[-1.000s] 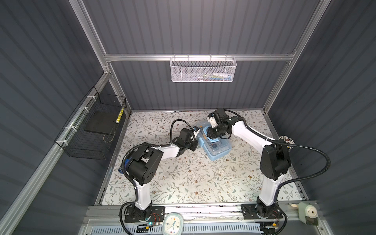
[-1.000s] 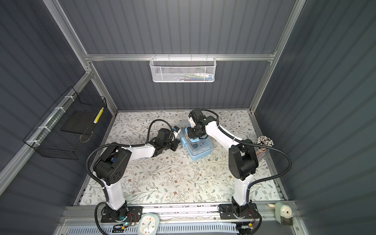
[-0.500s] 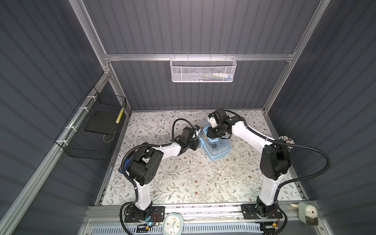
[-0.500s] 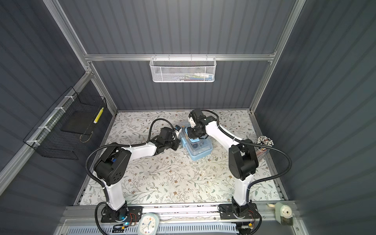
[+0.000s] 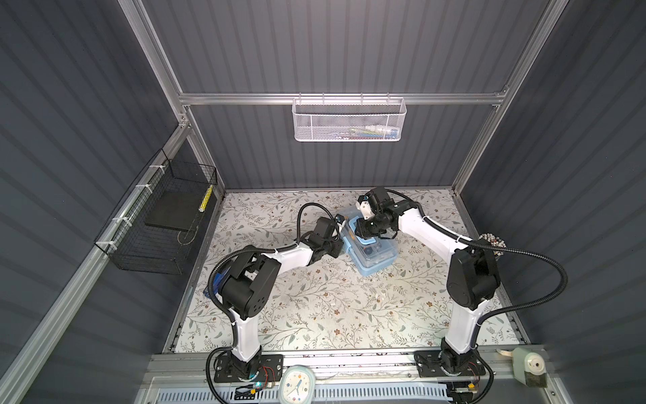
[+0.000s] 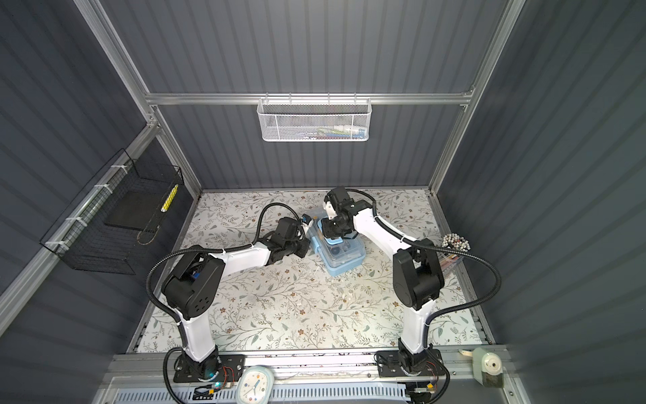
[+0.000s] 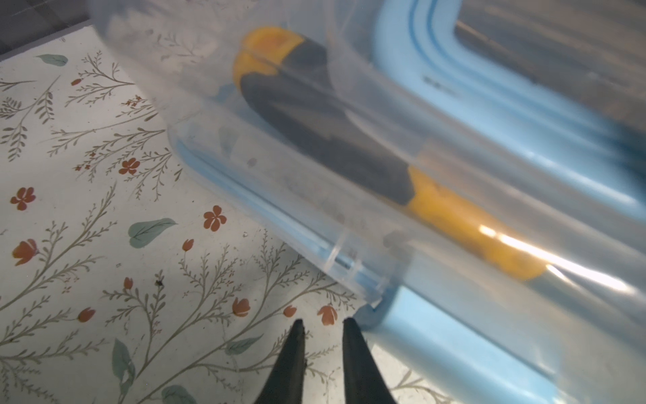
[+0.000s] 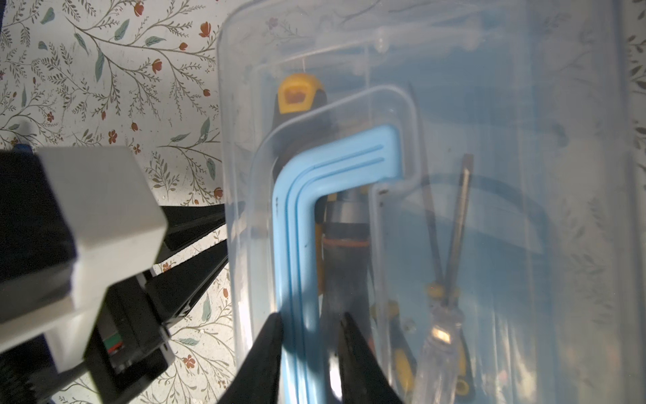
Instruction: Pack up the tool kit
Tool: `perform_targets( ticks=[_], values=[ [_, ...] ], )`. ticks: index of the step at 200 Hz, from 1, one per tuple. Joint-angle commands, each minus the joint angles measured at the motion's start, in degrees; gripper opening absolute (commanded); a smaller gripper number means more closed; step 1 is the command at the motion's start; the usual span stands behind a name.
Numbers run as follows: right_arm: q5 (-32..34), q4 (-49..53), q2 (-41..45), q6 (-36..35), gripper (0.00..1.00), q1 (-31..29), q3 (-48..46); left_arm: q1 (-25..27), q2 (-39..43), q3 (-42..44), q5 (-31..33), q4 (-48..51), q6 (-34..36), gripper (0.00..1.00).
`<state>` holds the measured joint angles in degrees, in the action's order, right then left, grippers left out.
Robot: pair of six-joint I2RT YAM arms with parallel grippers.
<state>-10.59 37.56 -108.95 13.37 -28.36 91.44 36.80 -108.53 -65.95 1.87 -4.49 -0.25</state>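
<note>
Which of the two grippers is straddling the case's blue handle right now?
The right gripper: its fingers sit either side of the blue handle on the lid. The left gripper waits nearly shut beside the case's edge.

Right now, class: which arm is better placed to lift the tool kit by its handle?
Probably the right: the right claw straddles the blue handle of the tool kit. The left claw sits low beside the case's edge.

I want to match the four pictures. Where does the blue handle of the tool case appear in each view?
Top views: blue handle on the lid, partly under the right gripper.
Left wrist: pale blue curve at the upper right.
Right wrist: bent bar in the middle, between the gripper's fingers.
Shared landmark: orange-black screwdriver beside it.
</note>
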Motion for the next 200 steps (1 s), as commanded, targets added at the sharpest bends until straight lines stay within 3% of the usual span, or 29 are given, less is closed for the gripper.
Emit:
perform_targets(
  ticks=[1,91,200],
  values=[
    [0.1,3.0,-1.8,0.7,0.28,0.2,-2.0,1.0,0.8,-1.6,-0.2,1.9,-1.6,0.22],
    [-1.0,3.1,-1.6,2.3,0.16,0.3,-4.2,2.0,-0.2,-0.2,1.0,-1.1,-6.3,0.23],
    [-1.4,3.7,-2.1,2.4,0.14,0.3,-4.7,3.8,-2.2,0.6,1.8,-2.8,-9.0,0.22]
  ],
)
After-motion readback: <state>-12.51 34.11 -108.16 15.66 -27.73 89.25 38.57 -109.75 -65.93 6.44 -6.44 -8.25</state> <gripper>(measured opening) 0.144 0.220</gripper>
